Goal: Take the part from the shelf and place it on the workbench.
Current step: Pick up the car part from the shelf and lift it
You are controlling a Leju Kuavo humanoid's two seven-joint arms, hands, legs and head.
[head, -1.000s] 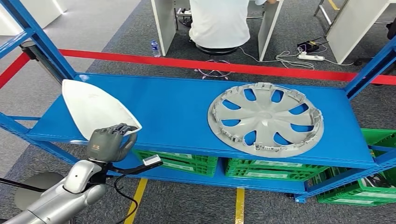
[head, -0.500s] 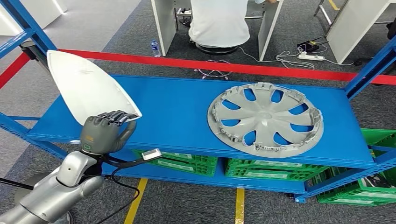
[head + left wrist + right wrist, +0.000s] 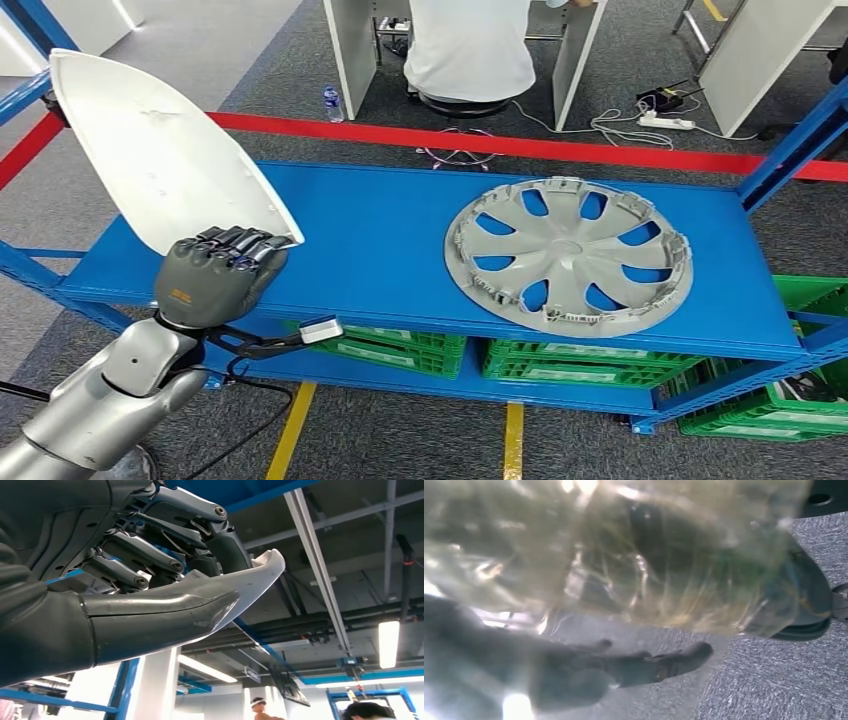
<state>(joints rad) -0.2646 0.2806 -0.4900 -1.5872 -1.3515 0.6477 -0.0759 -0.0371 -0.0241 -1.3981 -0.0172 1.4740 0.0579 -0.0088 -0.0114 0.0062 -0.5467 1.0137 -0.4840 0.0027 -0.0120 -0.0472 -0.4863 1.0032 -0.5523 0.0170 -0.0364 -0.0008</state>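
The part, a white teardrop-shaped shell [image 3: 160, 150], is tilted steeply, its wide end raised above the left end of the blue shelf [image 3: 380, 240]. My left hand [image 3: 215, 275] grips its pointed near tip, fingers curled over the top edge. In the left wrist view the thumb [image 3: 150, 617] lies along the shell's white edge [image 3: 255, 575] with the dark fingers [image 3: 150, 560] pressing from the other side. My right hand [image 3: 659, 667] hangs over grey carpet, seen through haze, fingers stretched out with nothing in them.
A grey wheel cover [image 3: 568, 255] lies flat on the shelf's right half. Blue uprights [image 3: 795, 140] frame the shelf ends. Green crates [image 3: 560, 358] sit on the level below. Behind a red barrier tape [image 3: 500, 143], a person in white [image 3: 470, 45] sits at a desk.
My left hand has lifted the white shell off the shelf; its wide end has swung up and to the left. The wheel cover has not moved.
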